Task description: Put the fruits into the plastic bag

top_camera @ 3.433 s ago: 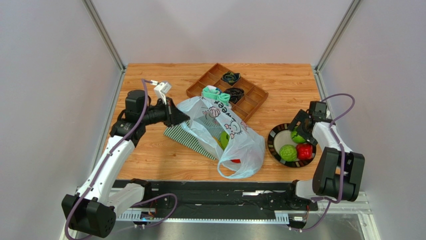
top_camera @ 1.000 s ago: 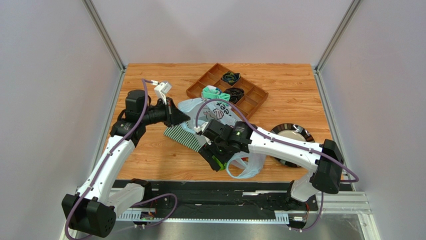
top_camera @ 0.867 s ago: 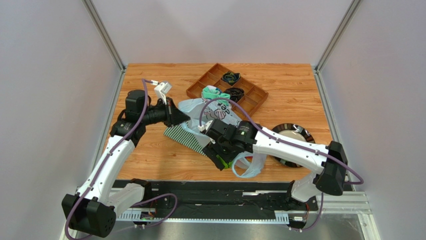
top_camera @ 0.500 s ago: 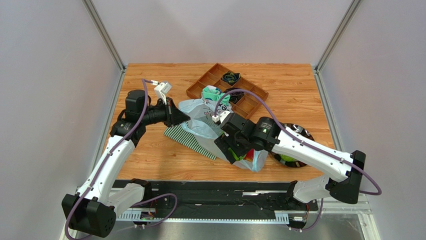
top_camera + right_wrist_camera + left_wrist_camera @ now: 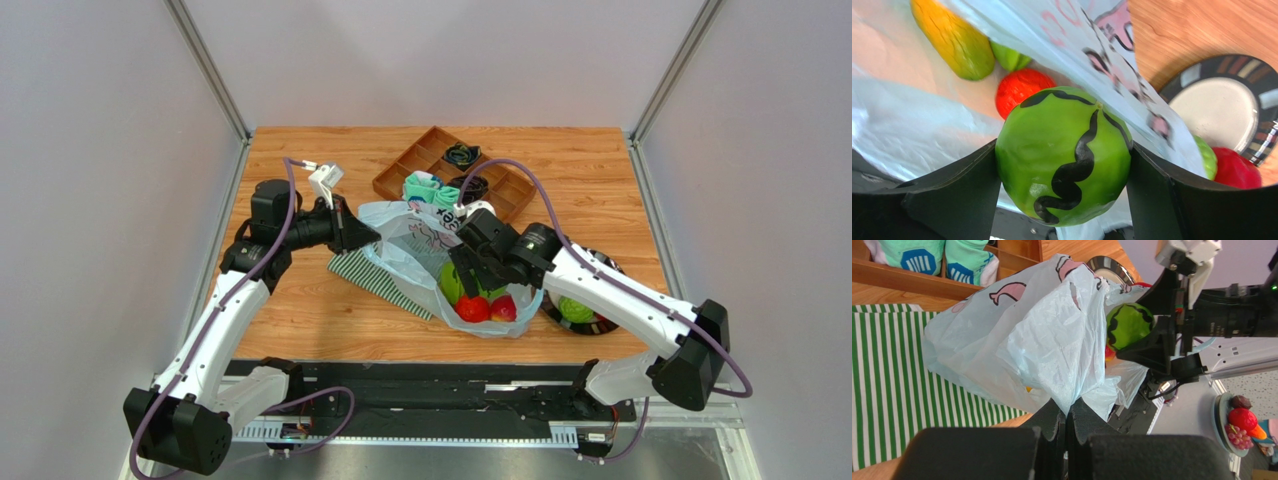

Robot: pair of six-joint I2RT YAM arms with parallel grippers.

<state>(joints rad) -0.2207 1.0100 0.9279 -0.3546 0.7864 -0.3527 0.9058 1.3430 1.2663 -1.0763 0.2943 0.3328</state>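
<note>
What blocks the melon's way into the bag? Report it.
Nothing visible does. The right hand holds the melon over the open mouth of the bag, whose edge the left hand pinches up. Below lie the mango, a green fruit and two red ones, already inside.

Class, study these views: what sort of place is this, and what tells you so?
Probably a robot test cell in a lab: two arms fixed at a table, plain walls closing it in, toy fruit and a bag as props.
</note>
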